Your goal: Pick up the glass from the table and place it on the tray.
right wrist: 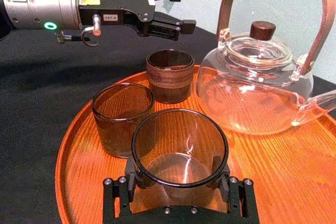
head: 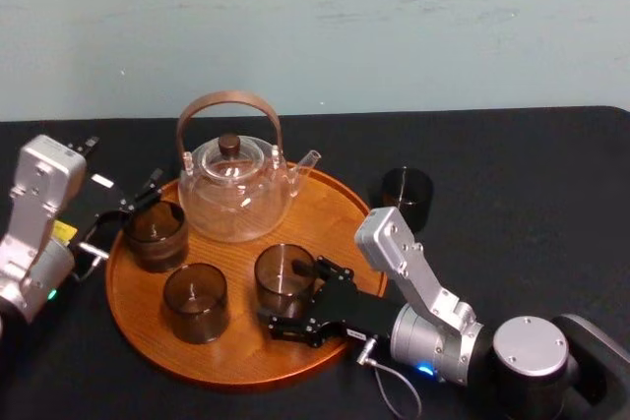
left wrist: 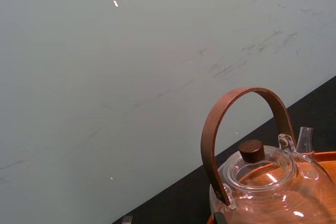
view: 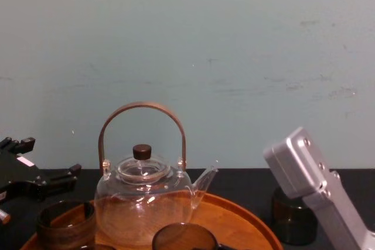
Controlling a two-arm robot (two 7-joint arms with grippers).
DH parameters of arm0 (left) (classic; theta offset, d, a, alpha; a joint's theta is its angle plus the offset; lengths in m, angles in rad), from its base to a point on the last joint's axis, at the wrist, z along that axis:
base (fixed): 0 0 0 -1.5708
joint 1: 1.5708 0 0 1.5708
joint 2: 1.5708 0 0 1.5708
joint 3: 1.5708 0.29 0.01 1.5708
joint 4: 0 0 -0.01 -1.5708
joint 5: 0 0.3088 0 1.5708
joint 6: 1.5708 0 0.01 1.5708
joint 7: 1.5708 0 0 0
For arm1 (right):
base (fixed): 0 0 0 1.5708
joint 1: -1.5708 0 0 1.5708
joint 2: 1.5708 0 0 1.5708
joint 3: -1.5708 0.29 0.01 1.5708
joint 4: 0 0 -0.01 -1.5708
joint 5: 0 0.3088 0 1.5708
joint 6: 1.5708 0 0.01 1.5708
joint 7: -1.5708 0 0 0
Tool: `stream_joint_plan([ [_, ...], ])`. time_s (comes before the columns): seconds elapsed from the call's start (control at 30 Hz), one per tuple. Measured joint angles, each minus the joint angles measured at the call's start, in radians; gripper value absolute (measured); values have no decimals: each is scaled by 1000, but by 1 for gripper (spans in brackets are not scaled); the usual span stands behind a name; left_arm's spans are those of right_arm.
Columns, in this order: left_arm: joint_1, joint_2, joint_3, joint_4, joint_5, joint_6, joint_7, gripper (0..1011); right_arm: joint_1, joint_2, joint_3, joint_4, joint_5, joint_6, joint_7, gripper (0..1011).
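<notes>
The table (head: 551,174) carries the tray (head: 335,213), with a teapot (head: 236,189) at its 12 o'clock. The glass (head: 283,277) stands on the tray, 3 o'clock of centre, the right gripper (head: 293,294) clasping its walls. A spare glass (head: 406,194) sits off the 2 o'clock rim. Thin, stiff, slick and breakable, the glass likely wants a gentle squeeze low on the sides. The right wrist view reveals the left gripper (right wrist: 181,9) spread empty over the 10 o'clock cup (right wrist: 169,74), a gap the head view muddles.
</notes>
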Motion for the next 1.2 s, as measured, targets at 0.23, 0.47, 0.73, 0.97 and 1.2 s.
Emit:
stream_joint_plan([
  [0.23, 0, 0, 0, 0, 0, 0, 0, 1001, -2, -1, -3, 8, 3, 2, 0, 905],
  [0.47, 0, 0, 0, 0, 0, 0, 0, 1001, -5, -3, -7, 24, 6, 6, 0, 904],
  [0.73, 0, 0, 0, 0, 0, 0, 0, 1001, -6, -8, -10, 33, 3, 17, -10, 905],
  [0.97, 0, 0, 0, 0, 0, 0, 0, 1001, -6, -8, -9, 33, 3, 16, -9, 919],
  [1.2, 0, 0, 0, 0, 0, 0, 0, 1001, -6, -8, -9, 33, 3, 14, -9, 1002],
])
